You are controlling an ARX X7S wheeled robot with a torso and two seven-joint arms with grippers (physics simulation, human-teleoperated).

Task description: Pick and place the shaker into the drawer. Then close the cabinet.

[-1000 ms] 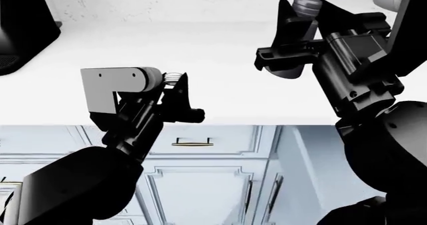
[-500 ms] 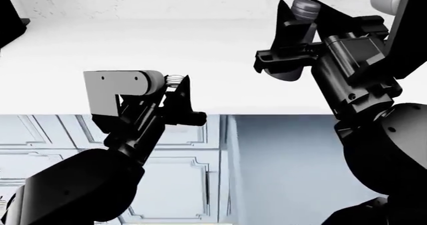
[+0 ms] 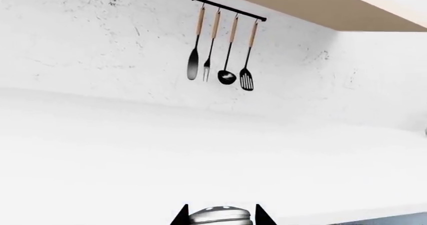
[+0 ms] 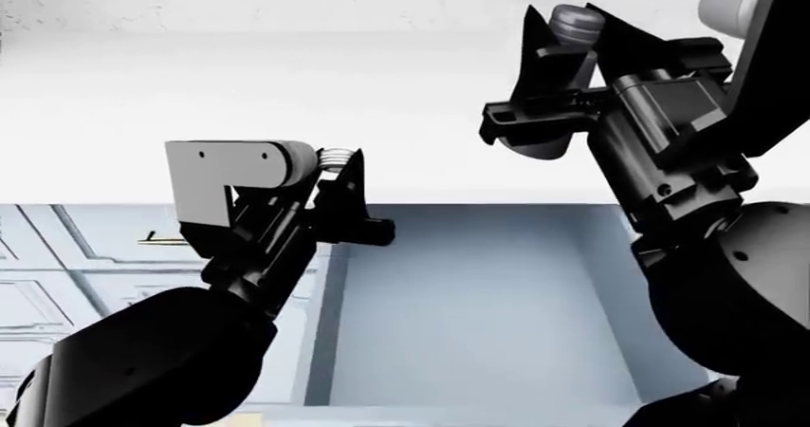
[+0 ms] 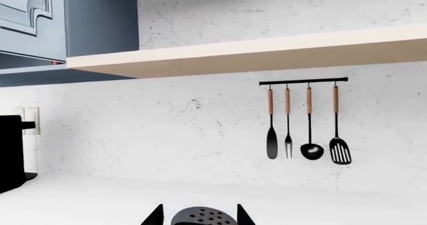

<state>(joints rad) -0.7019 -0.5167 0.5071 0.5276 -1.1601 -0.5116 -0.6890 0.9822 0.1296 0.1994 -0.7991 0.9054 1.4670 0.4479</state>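
1. Your view has slid sideways in the last second: the closed cabinet fronts have given way to the open drawer (image 4: 481, 304), now just below the worktop (image 4: 405, 114) edge.
2. Your right hand (image 4: 572, 11) is clamped on the shaker (image 4: 576, 28), held high over the worktop, not yet above the drawer.
3. Your left hand (image 4: 340, 166) is closed on a pale-topped shaker (image 3: 220, 216).
4. You look lined up; next comes lowering the right hand into the drawer.
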